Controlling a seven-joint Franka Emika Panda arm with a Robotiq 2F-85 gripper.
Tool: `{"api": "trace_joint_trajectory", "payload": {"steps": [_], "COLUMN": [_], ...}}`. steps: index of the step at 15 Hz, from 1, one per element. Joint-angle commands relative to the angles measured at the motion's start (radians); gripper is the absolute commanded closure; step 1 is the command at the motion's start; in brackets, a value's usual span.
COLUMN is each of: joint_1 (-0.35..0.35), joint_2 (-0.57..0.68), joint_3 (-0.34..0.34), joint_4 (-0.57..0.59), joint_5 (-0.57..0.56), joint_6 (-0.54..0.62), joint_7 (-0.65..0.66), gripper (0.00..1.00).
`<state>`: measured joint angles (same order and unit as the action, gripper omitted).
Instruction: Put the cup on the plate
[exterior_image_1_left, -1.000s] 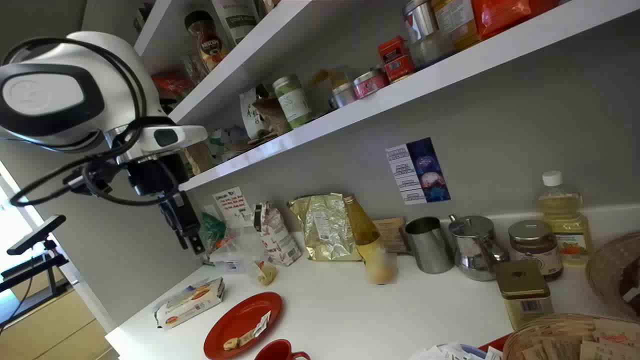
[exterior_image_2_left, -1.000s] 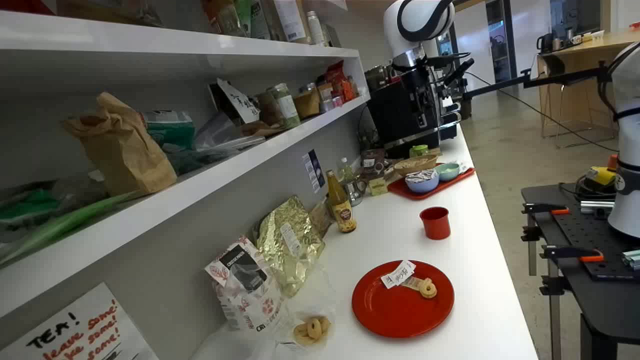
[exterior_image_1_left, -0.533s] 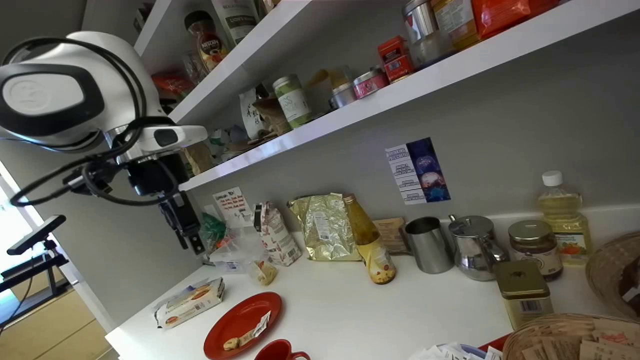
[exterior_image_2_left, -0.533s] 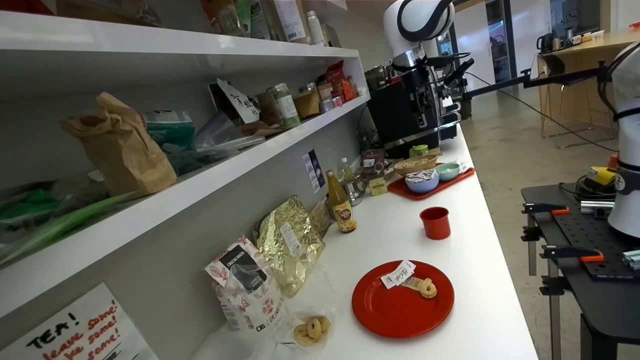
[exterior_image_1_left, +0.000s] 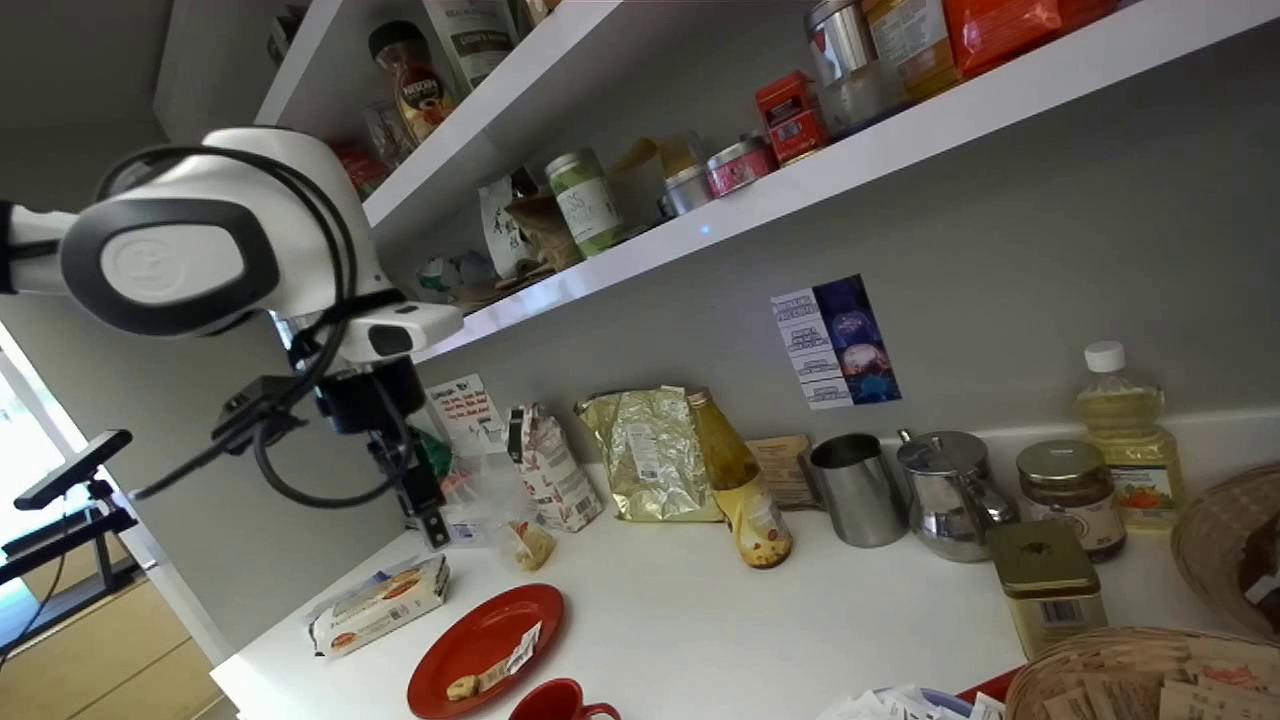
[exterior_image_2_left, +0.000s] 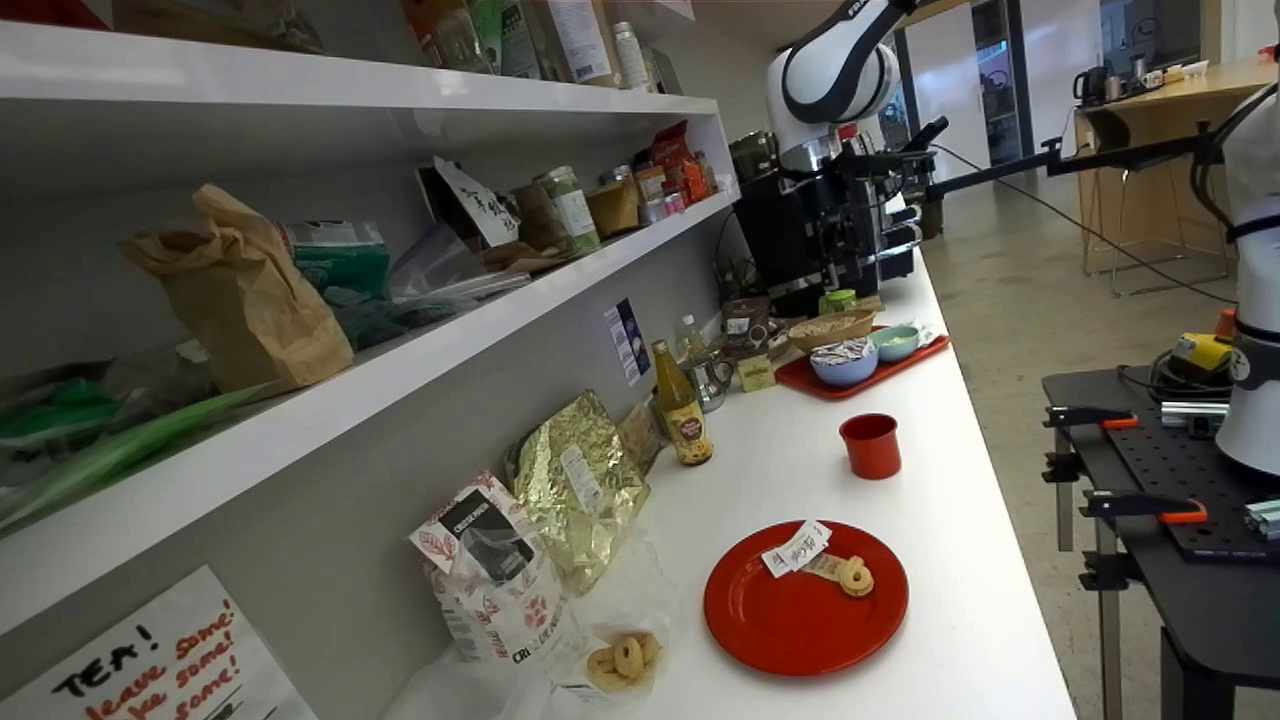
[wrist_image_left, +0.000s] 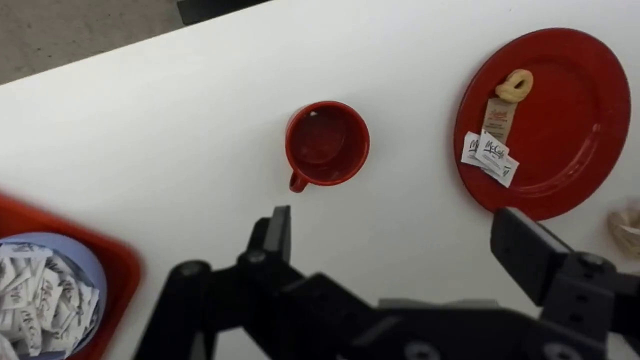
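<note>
White counter (exterior_image_2_left: 968, 600), red cup (exterior_image_2_left: 871, 448), red plate (exterior_image_2_left: 790, 632), red tray (wrist_image_left: 122, 272), amber bottle (exterior_image_2_left: 683, 405)

free: counter (wrist_image_left: 410, 125) between cup (wrist_image_left: 327, 143), plate (wrist_image_left: 560, 115) | obstacles on plate: packets (wrist_image_left: 492, 152), biscuit (wrist_image_left: 509, 93)

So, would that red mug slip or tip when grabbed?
The red mug looks glossy, so it's probably hard and slightly slippery. Squat and upright, it would likely slide before tipping. Its side handle might make it twist.

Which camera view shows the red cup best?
The wrist view: the red cup shows uncut, with handle and inside. In an exterior view the cup shows no handle; in an exterior view the cup is cropped below.
</note>
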<state>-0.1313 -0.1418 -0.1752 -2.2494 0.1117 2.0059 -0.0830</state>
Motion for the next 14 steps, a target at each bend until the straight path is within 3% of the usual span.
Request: {"api": "trace_joint_trajectory", "payload": {"steps": [1, 7, 14], "joint_1": [-0.003, -0.005, -0.008], "joint_2": [0.115, 0.299, 0.429], "joint_3": [0.003, 0.018, 0.038], "joint_4": [0.009, 0.014, 0.031], "joint_5": [0.058, 0.042, 0.035], "joint_6": [0.089, 0.142, 0.138], "joint_7": [0.013, 0.036, 0.047], "gripper": [0.00, 0.00, 0.00]}}
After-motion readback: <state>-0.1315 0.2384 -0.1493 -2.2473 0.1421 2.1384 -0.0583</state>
